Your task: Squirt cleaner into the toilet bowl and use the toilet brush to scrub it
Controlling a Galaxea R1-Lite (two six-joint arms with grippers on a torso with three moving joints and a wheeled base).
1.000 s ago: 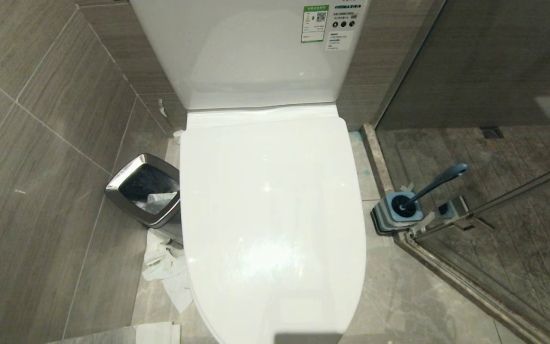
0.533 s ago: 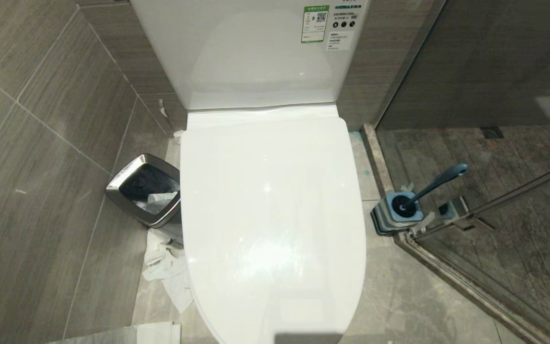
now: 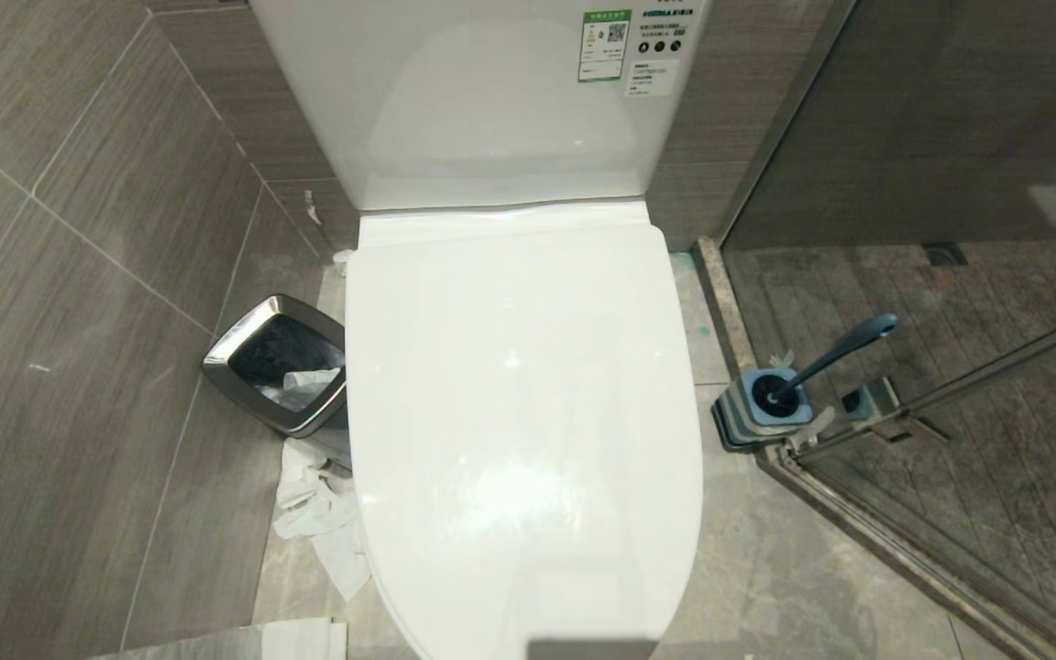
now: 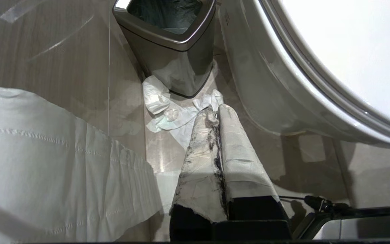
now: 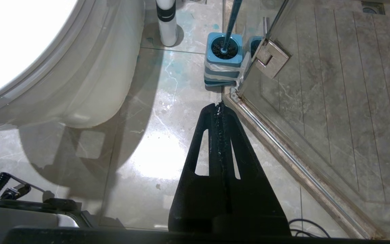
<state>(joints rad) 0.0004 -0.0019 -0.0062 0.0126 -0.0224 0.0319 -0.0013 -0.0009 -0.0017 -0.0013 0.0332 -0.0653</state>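
Observation:
The white toilet's lid point(image 3: 519, 412) is down, so the inside of the toilet bowl is hidden. The bowl's outer wall point(image 4: 266, 84) point(image 5: 90, 78) shows in both wrist views. The toilet brush point(image 3: 844, 346) stands in its blue-and-grey striped base point(image 3: 760, 408) point(image 5: 222, 59) on the floor to the right of the toilet. My left gripper point(image 4: 215, 110), its fingers wrapped in white, hangs shut and empty over the floor left of the bowl. My right gripper point(image 5: 219, 105) is shut and empty just short of the brush base. The cleaner is out of view. Neither arm shows in the head view.
A steel-rimmed waste bin point(image 3: 276, 367) point(image 4: 168, 30) stands left of the toilet, with crumpled paper point(image 3: 317, 513) point(image 4: 168, 112) on the floor before it. A glass shower door with hinge point(image 5: 271, 56) runs behind the brush base. A white cylinder with a black band point(image 5: 166, 22) stands by the bowl.

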